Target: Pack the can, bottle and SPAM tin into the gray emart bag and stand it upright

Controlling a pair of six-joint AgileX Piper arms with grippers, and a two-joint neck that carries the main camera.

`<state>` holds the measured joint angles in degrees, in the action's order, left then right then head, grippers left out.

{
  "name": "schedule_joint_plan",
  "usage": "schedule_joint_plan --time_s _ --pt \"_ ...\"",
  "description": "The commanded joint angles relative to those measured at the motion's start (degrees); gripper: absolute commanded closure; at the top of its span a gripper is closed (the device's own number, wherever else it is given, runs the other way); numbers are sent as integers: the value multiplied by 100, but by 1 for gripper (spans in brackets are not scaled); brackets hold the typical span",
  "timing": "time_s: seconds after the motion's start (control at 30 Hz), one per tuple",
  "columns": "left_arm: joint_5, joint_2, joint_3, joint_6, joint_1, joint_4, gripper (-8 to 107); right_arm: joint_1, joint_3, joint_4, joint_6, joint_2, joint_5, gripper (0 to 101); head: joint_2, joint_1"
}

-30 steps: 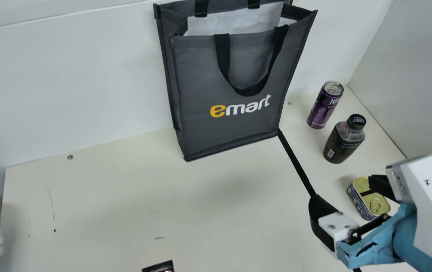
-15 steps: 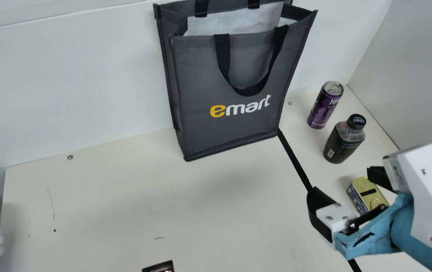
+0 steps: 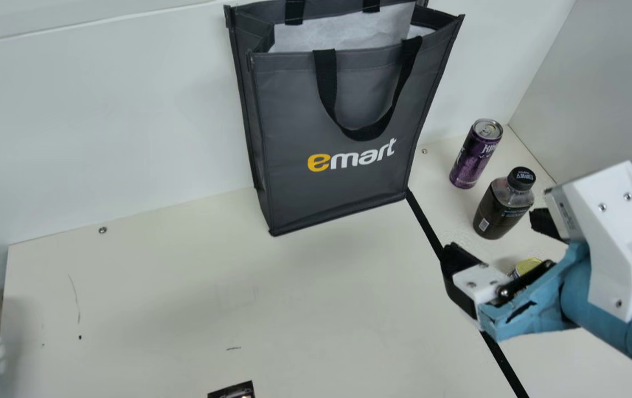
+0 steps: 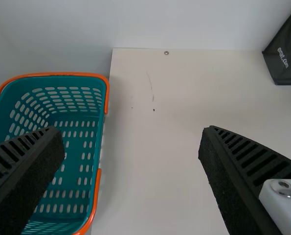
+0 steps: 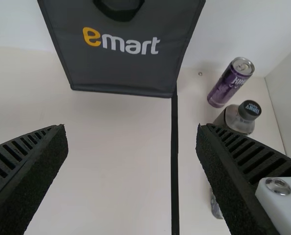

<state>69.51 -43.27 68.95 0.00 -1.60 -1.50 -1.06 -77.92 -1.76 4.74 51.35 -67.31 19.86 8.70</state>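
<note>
In the main view my right gripper [image 3: 495, 235] is open above the table's right side, near the bottle [image 3: 503, 204] and partly over the SPAM tin [image 3: 527, 266]. The purple can [image 3: 476, 153] stands upright behind the bottle. The gray emart bag [image 3: 343, 127] stands upright against the back wall, its top open. Between the spread fingers of my right gripper [image 5: 130, 142] in the right wrist view lies bare table, with the bag [image 5: 121, 63] beyond. My left gripper [image 4: 130, 142] is open in the left wrist view, holding nothing, with a bag corner [image 4: 284, 56] farther off.
A teal basket with orange handles [image 4: 72, 142] stands by the table's left edge. A black tape line [image 3: 429, 226] runs from the bag's corner towards the front. A small dark object [image 3: 233, 390] lies at the front. White walls rise behind and at the right.
My right gripper has moved up in the main view, away from the table's front, and now covers more of the tin. It has stayed open. The bag, can and bottle have not moved.
</note>
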Motion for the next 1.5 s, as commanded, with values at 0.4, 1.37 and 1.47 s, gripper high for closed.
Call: schedule_joint_plan --time_s 0.4,1.37,1.47 --pt "0 0 0 0 0 0 9 15 -905 31 529 741 8 6 14 130" --pt "0 0 0 0 0 0 9 163 -3208 434 2383 2534 -260 6 14 130" --pt "0 0 0 0 0 0 9 211 -3417 513 2611 2726 -260 6 14 130"
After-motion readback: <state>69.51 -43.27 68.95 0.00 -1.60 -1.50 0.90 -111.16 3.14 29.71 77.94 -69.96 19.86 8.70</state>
